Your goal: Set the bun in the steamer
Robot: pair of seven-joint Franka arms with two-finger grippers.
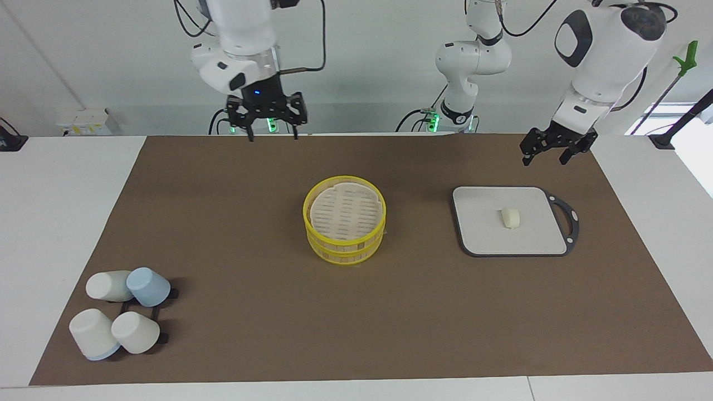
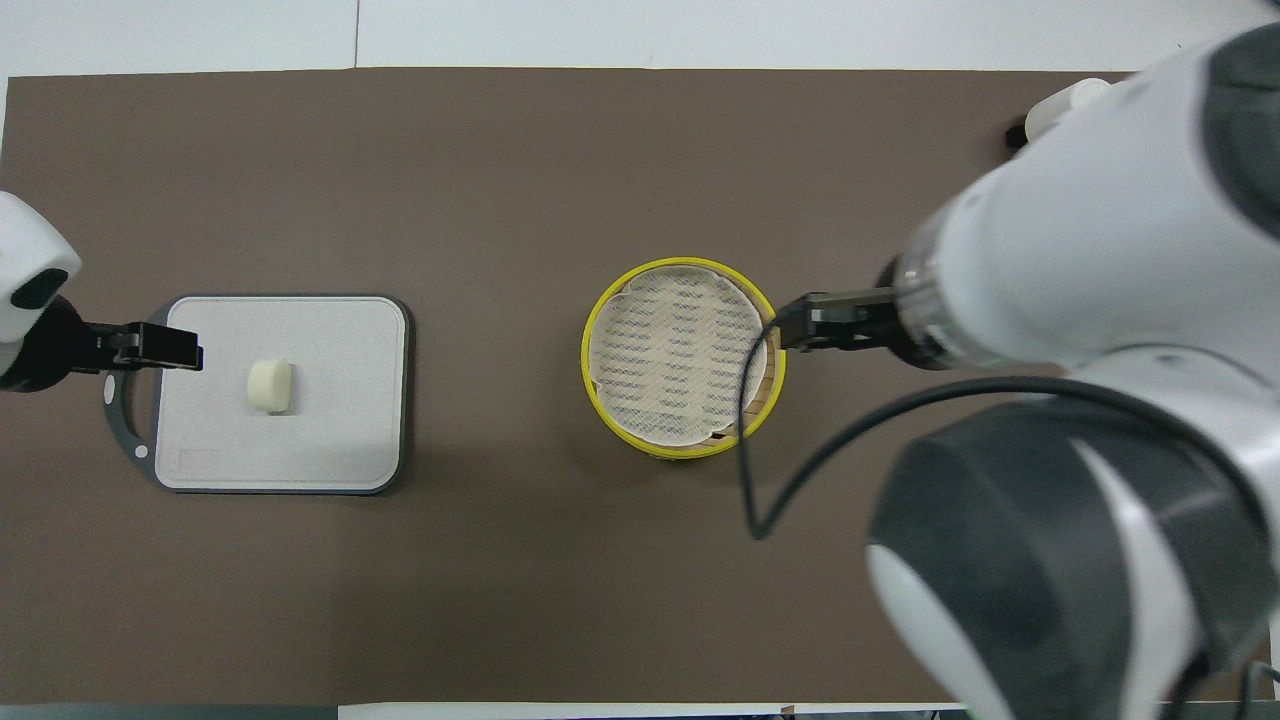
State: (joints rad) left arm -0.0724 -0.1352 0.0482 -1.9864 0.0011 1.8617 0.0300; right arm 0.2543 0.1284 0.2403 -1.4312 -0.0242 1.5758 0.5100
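A robotics lab — two white arms (image 1: 479,55) bolted at a mat-covered white table (image 1: 55,195).

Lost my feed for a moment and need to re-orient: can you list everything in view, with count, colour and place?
bun: one, cream-white, on the board
board: one, grey with dark rim and handle, toward the left arm's end
steamer: one, yellow rims, tan sides, mid-table, no bun in it
cups: four, three white and one pale blue, on a black rack at the right arm's end, farther from the robots than the steamer
mat: one, brown, covering the table
left gripper: black, open, raised beside the board
right gripper: black, open, raised, holding nothing
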